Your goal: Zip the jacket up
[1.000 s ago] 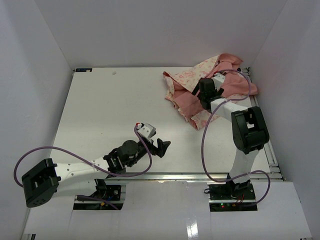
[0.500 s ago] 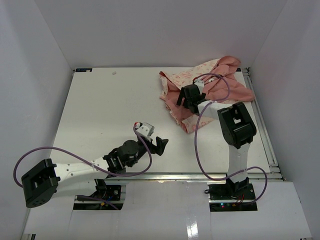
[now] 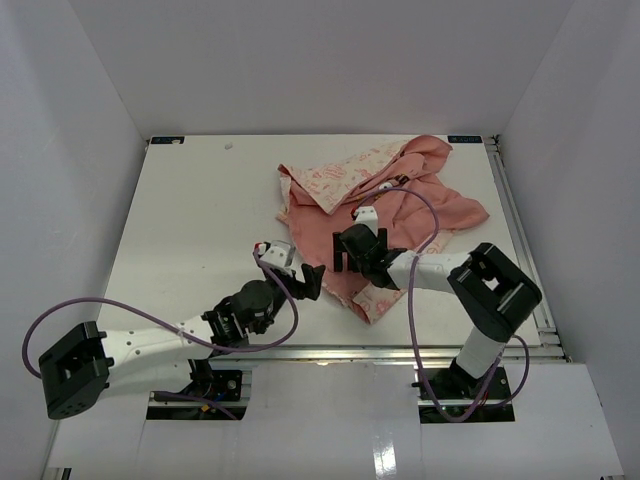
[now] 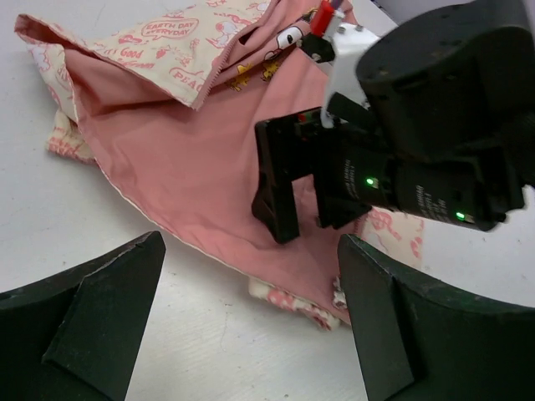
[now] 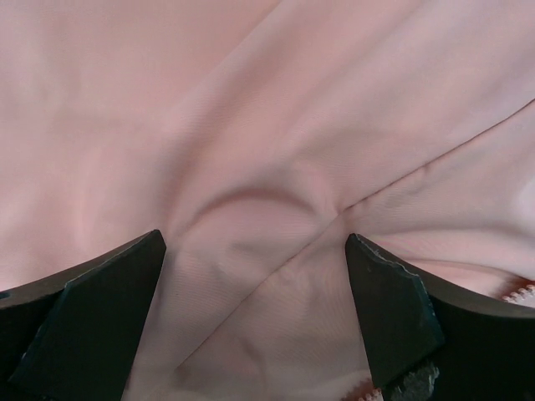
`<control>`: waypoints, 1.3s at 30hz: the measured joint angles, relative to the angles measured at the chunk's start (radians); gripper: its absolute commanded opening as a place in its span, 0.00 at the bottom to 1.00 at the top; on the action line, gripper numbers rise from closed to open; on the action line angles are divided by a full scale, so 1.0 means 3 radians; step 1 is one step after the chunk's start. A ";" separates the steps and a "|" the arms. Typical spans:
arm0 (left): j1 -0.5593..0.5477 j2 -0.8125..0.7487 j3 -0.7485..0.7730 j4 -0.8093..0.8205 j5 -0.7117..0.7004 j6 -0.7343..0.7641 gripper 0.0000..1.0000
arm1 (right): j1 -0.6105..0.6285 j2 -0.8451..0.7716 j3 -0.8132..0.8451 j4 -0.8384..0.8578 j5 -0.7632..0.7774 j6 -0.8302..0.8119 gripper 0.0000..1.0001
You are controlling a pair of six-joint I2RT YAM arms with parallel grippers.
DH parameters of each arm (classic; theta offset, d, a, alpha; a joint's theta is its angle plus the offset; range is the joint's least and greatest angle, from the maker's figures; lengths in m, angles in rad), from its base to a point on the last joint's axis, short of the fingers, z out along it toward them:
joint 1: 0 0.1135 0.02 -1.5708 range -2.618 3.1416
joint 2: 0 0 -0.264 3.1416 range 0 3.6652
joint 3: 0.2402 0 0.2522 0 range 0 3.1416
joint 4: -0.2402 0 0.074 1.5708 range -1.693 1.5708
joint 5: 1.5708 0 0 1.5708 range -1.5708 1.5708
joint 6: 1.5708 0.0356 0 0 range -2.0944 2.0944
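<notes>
Jacket [image 3: 320, 185]: lies crumpled and open on the table [image 3: 200, 200], right of centre, reaching towards the far right corner. The plain pink lining [image 4: 167, 167] is turned up over most of it. A cream printed flap is folded over at the far left.
Zip: not fastened; a short toothed pink edge is seen at the right margin of the right wrist view, otherwise hard to trace.
Right gripper [image 3: 350, 262]: spread wide, set down on the lining [image 5: 251, 125] at the jacket's near left part; both fingers [image 4: 280, 209] are pointed into the cloth, with nothing pinched.
Left gripper [image 3: 308, 280]: spread wide, held just beside the jacket's near left edge, over bare table, nothing between the fingers [image 4: 100, 317].
</notes>
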 measured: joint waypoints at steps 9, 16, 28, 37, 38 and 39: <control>0.0002 0.0428 0.0064 -0.0052 0.0066 0.0033 0.93 | 0.0041 -0.1054 -0.0347 -0.0114 0.0060 0.0026 0.94; 0.0091 0.0644 0.0475 -0.0360 0.1005 -0.0023 0.86 | -0.0111 -0.1592 -0.0584 -0.0118 0.0141 0.0144 0.94; 0.0513 0.2004 0.1755 -0.1243 0.2648 -0.0239 0.78 | -0.0425 -0.2507 -0.1258 -0.0084 0.0063 0.0278 0.94; 0.0512 0.2790 0.2502 -0.1811 0.3042 -0.0015 0.71 | -0.0554 -0.2955 -0.1507 -0.0066 0.0157 0.0353 0.94; 0.0513 0.2845 0.2550 -0.1848 0.3049 0.0010 0.70 | -0.0556 -0.3029 -0.1525 -0.0055 0.0168 0.0356 0.94; 0.0515 0.2901 0.2598 -0.1886 0.3055 0.0036 0.70 | -0.0557 -0.3102 -0.1544 -0.0045 0.0178 0.0358 0.94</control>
